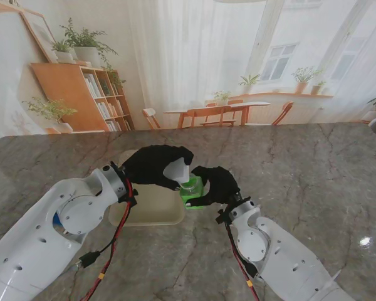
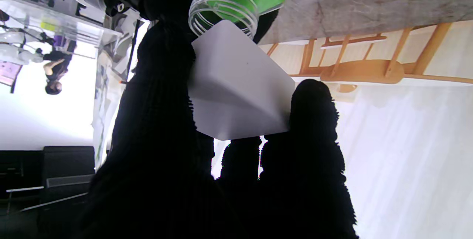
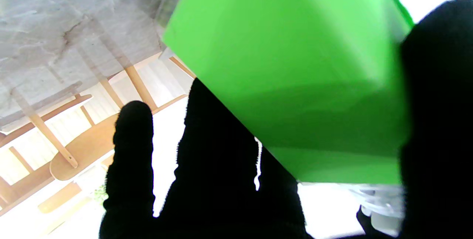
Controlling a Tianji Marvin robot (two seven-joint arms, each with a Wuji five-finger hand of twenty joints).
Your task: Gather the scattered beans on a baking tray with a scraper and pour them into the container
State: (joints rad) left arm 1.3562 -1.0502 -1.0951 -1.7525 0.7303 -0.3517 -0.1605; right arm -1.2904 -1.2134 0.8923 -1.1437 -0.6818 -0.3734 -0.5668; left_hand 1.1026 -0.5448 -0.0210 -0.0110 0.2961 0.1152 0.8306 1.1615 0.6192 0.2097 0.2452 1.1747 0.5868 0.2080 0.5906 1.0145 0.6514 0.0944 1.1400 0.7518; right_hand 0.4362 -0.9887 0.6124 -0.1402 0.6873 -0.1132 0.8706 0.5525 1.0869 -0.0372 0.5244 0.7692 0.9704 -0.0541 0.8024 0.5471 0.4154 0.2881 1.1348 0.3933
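My left hand (image 1: 155, 165) in a black glove is shut on a white scraper (image 1: 176, 170), tilted with one corner at the clear threaded mouth of the green container (image 1: 192, 190). The left wrist view shows the scraper (image 2: 236, 87) touching that mouth (image 2: 223, 12). My right hand (image 1: 218, 184) is shut on the green container (image 3: 295, 72) and holds it tilted at the right edge of the cream baking tray (image 1: 151, 210). Beans are too small to make out.
The grey marble table (image 1: 313, 169) stretches around the tray on all sides. A printed backdrop of a room with shelves and chairs stands behind the table's far edge. Red cables run along both forearms.
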